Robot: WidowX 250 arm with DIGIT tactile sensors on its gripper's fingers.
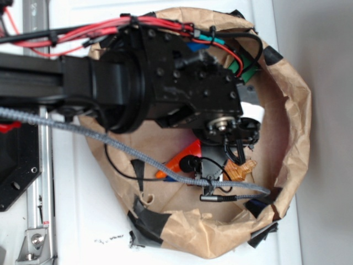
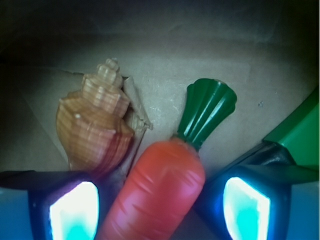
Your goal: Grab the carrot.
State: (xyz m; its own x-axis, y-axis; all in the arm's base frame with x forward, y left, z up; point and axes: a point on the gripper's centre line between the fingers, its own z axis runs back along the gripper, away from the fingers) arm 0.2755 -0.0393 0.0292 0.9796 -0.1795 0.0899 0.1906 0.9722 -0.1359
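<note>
- Bottom of the wrist view: the black gripper (image 2: 160,207) stands with jaws apart, one glowing pad either side.
- Between them lies the smooth orange plastic carrot (image 2: 160,192), long axis running up-right to its green leafy top.
- Beyond, upper left: a ridged brown seashell (image 2: 95,125) on brown paper (image 2: 260,70).

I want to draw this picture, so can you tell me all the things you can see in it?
carrot: one, orange with a green leafy top, between the hand's fingers.
seashell: one, ridged brown-orange, left of the carrot in the wrist view.
green thing: one, at the right edge, only partly visible.
paper bag: one, brown, opened out around everything, with black tape on its rim.
grey cable: one, braided, running across the bag.
red wires: a bundle, along the arm.
hand: one, black, fingers either side of the carrot, not visibly touching it.
</note>
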